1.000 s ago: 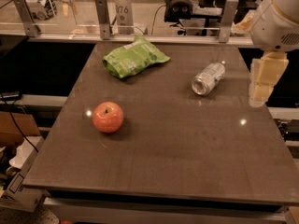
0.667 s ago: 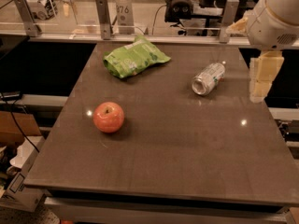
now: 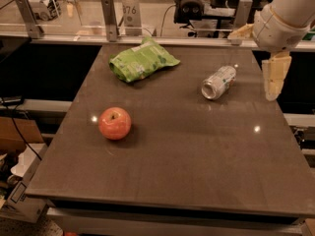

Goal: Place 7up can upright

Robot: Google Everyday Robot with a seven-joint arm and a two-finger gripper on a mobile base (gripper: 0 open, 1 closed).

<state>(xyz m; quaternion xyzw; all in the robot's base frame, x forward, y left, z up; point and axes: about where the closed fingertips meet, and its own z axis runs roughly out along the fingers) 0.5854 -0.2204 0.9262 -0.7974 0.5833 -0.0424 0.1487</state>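
- Because the 7up can (image 3: 219,82) lies on its side on the far right part of the table (image 3: 187,151), one shiny end turned toward us, we judge that the uprighting has not yet begun.
- The gripper (image 3: 272,90) hangs just to the can's right, pointing down near the table's right edge. It is apart from the can and holds nothing. It stands wide open.
- We read that spot as a staging position, with free room to come in at the can from the right.
- A can lying down rolls easily, so we expect a glancing touch could send it across the surface. A hold across the body seems the safer way to tip it onto an end.
- The apple (image 3: 115,123) rests toward the left front and the green snack bag (image 3: 142,59) at the far left. Both are well apart from the can and out of the way.
- The table is a dark, smooth, faintly glossy slab that catches small glints of light.
- Behind it runs a metal rail with upright posts (image 3: 110,18), then cluttered lab equipment. A cable (image 3: 19,132) trails down on the left.
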